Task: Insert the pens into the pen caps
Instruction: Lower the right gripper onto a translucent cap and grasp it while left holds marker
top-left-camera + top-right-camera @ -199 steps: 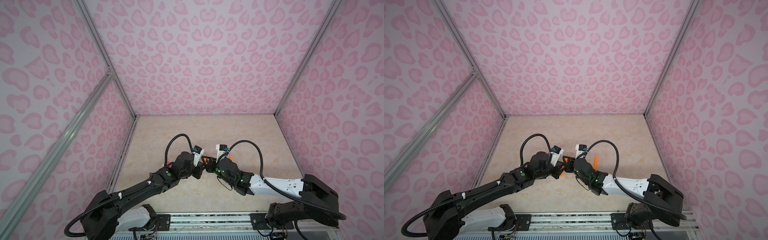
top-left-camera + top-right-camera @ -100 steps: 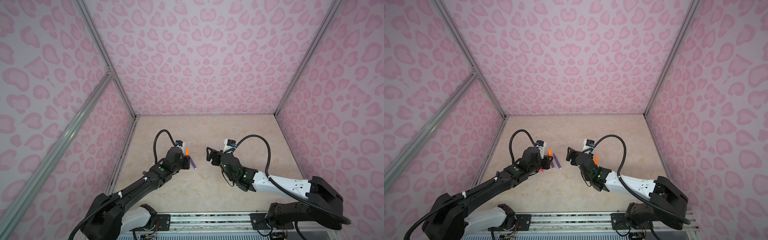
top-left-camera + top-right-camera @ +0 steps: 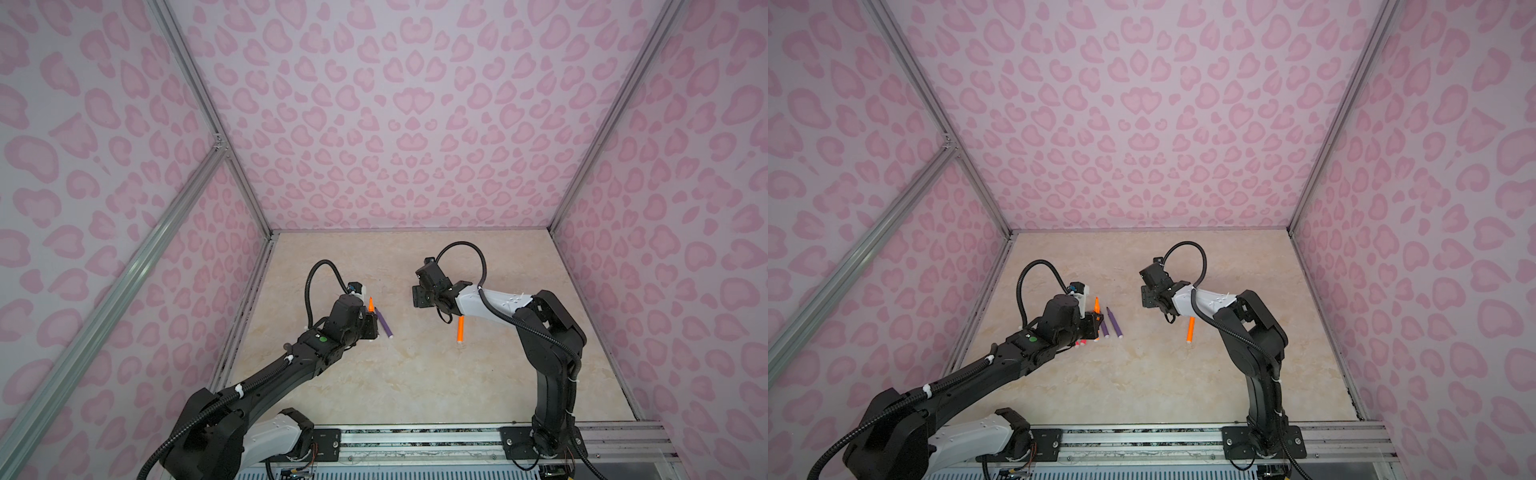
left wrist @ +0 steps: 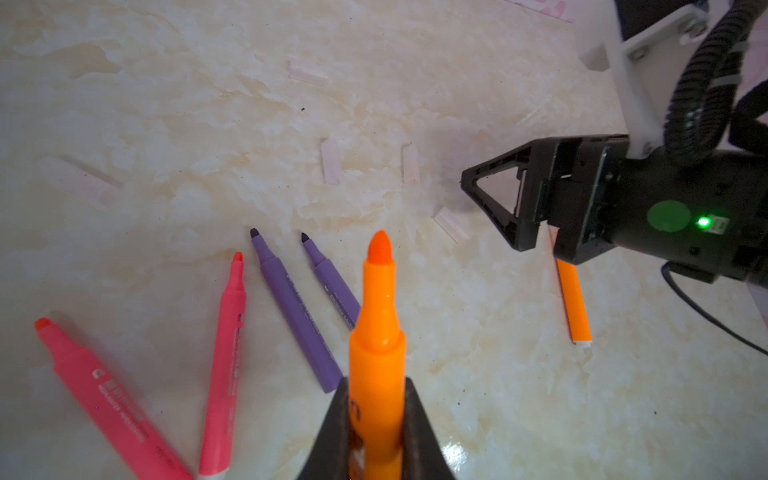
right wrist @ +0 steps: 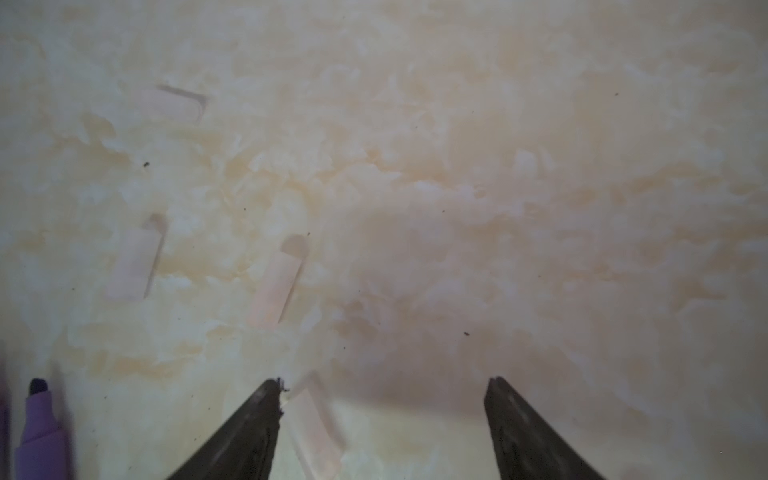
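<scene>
My left gripper (image 4: 376,384) is shut on an orange pen (image 4: 378,332) whose bare pointed tip sticks out ahead; in both top views it hovers at the left (image 3: 368,322) (image 3: 1094,322). Below it lie two purple pens (image 4: 295,311) (image 4: 332,282) and two pink-red pens (image 4: 226,365) (image 4: 108,407). A second orange pen (image 3: 460,330) lies under the right arm. My right gripper (image 5: 384,380) is open and low over the surface, with one clear pen cap (image 5: 313,424) lying between its jaws beside one finger. More pen caps (image 5: 276,286) (image 5: 133,264) (image 5: 174,104) lie beyond.
The beige marbled floor (image 3: 395,374) is walled by pink patterned panels on three sides. A metal rail (image 3: 415,432) with both arm bases runs along the front edge. The right arm's cable (image 4: 706,316) trails over the surface.
The grippers met tip to tip in the middle a second ago. They have since parted: the left went back left with the orange pen, the right drew away and opened.
</scene>
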### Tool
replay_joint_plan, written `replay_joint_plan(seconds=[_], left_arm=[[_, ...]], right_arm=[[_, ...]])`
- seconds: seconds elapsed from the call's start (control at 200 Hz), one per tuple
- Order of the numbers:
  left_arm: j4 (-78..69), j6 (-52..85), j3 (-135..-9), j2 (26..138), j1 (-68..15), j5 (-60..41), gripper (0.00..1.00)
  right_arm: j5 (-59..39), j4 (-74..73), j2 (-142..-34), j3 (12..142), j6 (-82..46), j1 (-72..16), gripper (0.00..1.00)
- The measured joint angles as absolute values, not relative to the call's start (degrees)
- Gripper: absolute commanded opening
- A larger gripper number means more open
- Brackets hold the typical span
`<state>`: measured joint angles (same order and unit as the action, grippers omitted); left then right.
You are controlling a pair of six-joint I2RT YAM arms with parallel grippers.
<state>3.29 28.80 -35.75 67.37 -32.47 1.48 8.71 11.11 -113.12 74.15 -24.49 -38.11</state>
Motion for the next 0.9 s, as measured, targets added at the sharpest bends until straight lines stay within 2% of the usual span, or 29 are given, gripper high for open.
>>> replay_joint_plan(seconds=[0.185,0.3,0.9], left_arm=[[3.27,28.8,-35.77,67.37,-32.47,1.45,0.04],[3.25,28.8,-35.79,67.55,-32.47,1.28,0.04],[3.38,28.77,-36.05,67.48,-32.47,0.4,0.04]], right_arm=[[3.6,11.97,-114.48,75.61,-21.1,-38.65,0.76],[2.48,13.28,-116.55,77.58,-19.7,-38.68,0.65],[1.65,19.55,-120.46,82.17,-16.91,-40.97,0.31]])
